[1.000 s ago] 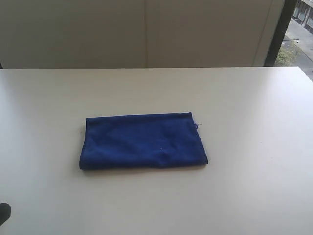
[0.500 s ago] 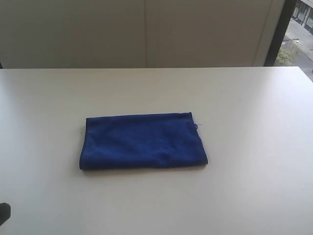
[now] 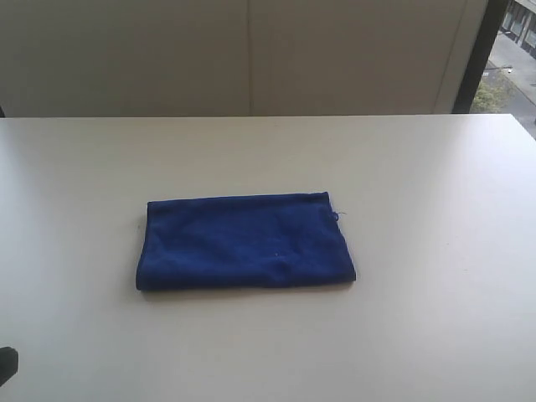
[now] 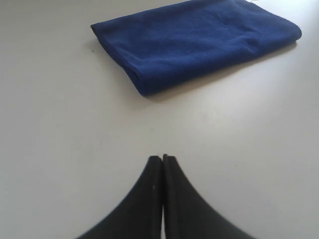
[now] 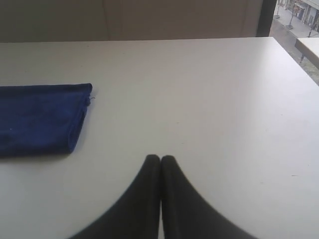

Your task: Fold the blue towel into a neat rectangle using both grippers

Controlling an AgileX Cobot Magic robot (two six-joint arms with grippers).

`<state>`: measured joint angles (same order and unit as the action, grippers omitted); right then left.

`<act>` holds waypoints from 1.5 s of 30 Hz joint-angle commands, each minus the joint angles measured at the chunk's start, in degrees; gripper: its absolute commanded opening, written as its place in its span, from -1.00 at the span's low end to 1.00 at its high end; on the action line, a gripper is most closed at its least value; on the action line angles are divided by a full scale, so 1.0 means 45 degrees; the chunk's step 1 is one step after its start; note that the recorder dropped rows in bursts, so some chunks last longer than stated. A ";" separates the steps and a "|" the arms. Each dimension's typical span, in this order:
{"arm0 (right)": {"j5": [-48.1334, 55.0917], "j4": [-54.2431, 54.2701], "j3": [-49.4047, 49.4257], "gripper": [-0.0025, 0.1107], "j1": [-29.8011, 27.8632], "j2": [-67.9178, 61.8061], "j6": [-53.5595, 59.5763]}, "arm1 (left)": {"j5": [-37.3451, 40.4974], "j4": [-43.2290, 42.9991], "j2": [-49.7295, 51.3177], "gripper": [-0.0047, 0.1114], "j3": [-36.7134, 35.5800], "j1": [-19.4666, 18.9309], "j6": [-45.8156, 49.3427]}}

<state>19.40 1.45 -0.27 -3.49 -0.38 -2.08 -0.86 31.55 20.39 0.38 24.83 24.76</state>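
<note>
The blue towel (image 3: 244, 241) lies folded into a flat rectangle in the middle of the white table (image 3: 435, 193), with a loose thread at its far right corner. The left wrist view shows the towel (image 4: 197, 40) some way ahead of my left gripper (image 4: 162, 157), whose black fingers are pressed together and hold nothing. The right wrist view has the towel's end (image 5: 40, 117) off to one side of my right gripper (image 5: 160, 157), also shut and empty over bare table. Neither gripper touches the cloth. In the exterior view only a dark bit of an arm (image 3: 7, 364) shows at the lower left edge.
A pale wall (image 3: 251, 54) runs behind the table's far edge. A dark window frame (image 3: 479, 50) with a street outside stands at the back right. The table's right edge (image 5: 299, 59) shows in the right wrist view.
</note>
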 commanded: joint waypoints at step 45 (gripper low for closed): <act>-0.0042 0.0020 0.0059 -0.96 0.1285 0.0085 -0.0171 | 0.0192 0.0165 -0.1849 -0.92 -0.0084 -0.2823 -0.0089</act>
<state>19.40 1.45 -0.27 2.02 -0.38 -2.55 -0.37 31.55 15.25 0.38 15.64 24.76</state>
